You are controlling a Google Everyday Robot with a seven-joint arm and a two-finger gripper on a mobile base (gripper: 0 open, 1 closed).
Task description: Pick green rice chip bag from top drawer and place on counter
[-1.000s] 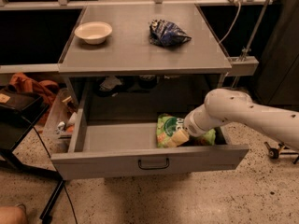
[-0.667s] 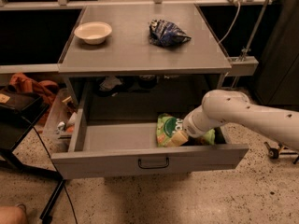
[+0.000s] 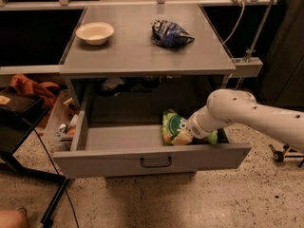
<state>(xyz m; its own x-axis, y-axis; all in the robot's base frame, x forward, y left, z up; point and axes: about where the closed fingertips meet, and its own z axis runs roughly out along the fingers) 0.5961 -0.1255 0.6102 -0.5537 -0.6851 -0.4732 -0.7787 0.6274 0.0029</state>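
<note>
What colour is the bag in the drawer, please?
The bag is light green, white lettering; camera view. Gripper inside drawer, at it.

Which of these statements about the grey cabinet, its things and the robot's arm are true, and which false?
1. The wide grey top drawer is pulled open. True.
2. The light green glossy rice chip bag lies on the flat grey counter. False: it lies inside the drawer.
3. The gripper is down in the drawer, at the green bag. True.
4. The cream round bowl sits in the drawer. False: it stands on the counter.
5. The dark blue shiny snack bag lies on the counter. True.
</note>
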